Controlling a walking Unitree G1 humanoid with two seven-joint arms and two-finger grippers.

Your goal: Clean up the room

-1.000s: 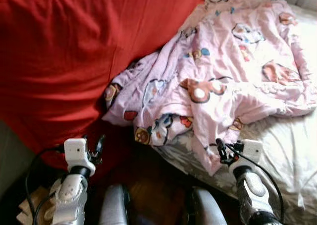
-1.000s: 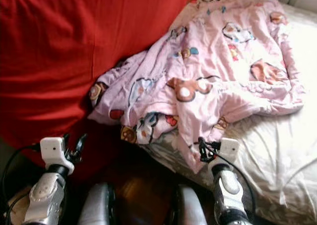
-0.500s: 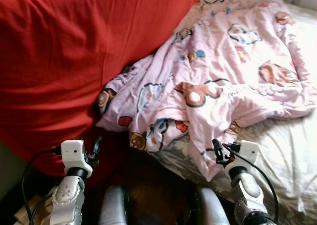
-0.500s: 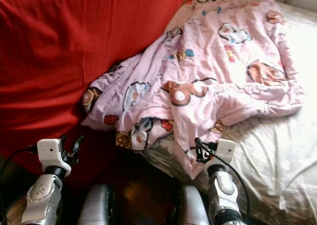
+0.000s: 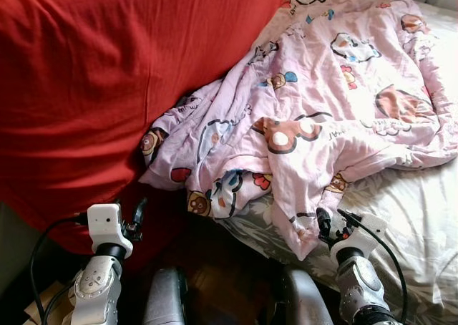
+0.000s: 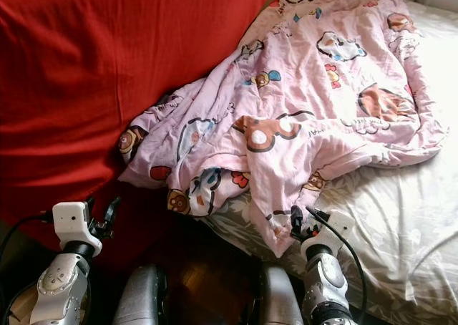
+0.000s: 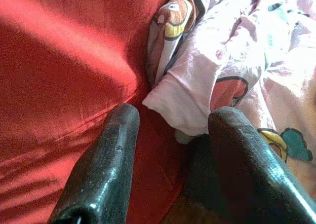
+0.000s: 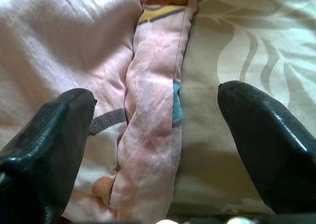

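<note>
- One pink cartoon quilt (image 5: 315,103), rumpled, hanging over the bed (image 5: 422,225) edge.
- One red cover (image 5: 93,89).
- Left claw (image 7: 168,150): open, empty.
- Right claw (image 8: 158,135): open, straddling the quilt hem.

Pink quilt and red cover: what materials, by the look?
Pink quilt: looks like soft matte cotton, thinly padded; it crumples into puffy folds, cartoon print. Red cover: matte woven cloth, likely cotton; fine creases, no sheen. Fibre uncertain for both.

Pink cartoon quilt (image 5: 322,103), rumpled, overhanging bed edge
</note>
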